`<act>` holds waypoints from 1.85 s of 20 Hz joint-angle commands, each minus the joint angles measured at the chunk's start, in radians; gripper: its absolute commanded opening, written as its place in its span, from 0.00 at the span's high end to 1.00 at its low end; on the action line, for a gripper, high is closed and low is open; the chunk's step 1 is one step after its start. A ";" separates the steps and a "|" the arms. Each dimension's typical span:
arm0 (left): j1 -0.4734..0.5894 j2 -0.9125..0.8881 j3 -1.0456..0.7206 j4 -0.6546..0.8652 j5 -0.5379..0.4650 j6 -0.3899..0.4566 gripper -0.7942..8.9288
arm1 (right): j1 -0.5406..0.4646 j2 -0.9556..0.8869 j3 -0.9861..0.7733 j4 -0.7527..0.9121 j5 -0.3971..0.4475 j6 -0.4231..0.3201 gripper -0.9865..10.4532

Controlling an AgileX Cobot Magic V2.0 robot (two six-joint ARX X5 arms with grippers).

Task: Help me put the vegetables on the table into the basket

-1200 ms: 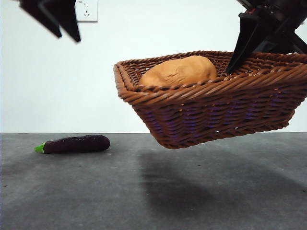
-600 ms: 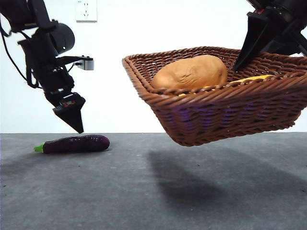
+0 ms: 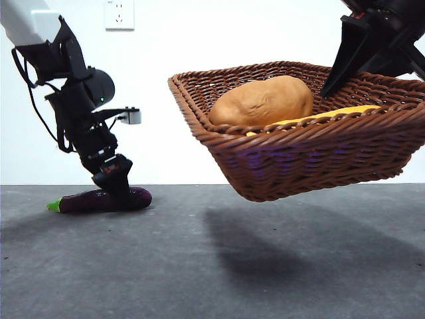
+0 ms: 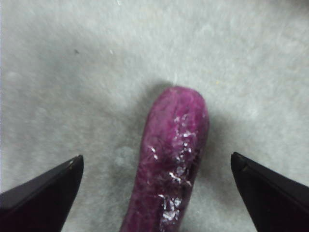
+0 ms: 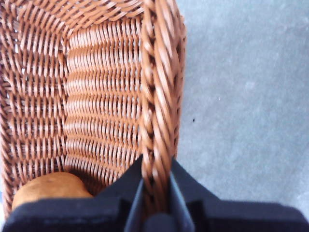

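left gripper (image 4: 154, 188) gapes wide astride purple eggplant (image 3: 103, 199) on speckled grey table (image 3: 212, 266); right gripper (image 5: 155, 195) clamps wicker basket (image 3: 312, 159) rim aloft before a white wall (image 3: 186, 40).

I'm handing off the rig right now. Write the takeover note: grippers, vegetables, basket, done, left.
Left gripper: open, down at the table, jaws either side of the eggplant, not closed on it.
Right gripper: shut on the basket rim, holding it tilted in the air.
Done: potato and yellow piece lie in the basket.
Left: grasp the eggplant, lift it, drop it in the basket.
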State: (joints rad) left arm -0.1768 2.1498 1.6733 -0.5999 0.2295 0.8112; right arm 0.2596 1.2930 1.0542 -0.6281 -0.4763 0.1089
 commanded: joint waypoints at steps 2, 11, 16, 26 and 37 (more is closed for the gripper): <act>0.004 0.035 0.002 0.006 0.010 -0.002 0.41 | 0.001 -0.002 -0.004 0.021 -0.015 0.018 0.92; 0.004 0.023 0.004 -0.032 0.006 -0.139 0.93 | 0.001 -0.002 -0.004 0.018 -0.014 0.028 0.92; 0.014 -0.204 0.004 -0.122 0.077 -0.153 0.92 | 0.001 -0.001 -0.005 -0.034 0.005 0.044 0.92; -0.424 -0.764 0.003 -0.430 0.096 -0.003 0.92 | 0.075 0.096 -0.005 -0.046 -0.063 0.089 0.92; -0.680 -0.430 0.001 -0.517 -0.091 0.072 0.92 | 0.145 0.096 -0.005 -0.051 -0.100 0.080 0.92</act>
State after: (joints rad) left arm -0.8539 1.7119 1.6855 -1.1229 0.1352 0.8684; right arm 0.4046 1.3861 1.0542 -0.6933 -0.5556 0.1867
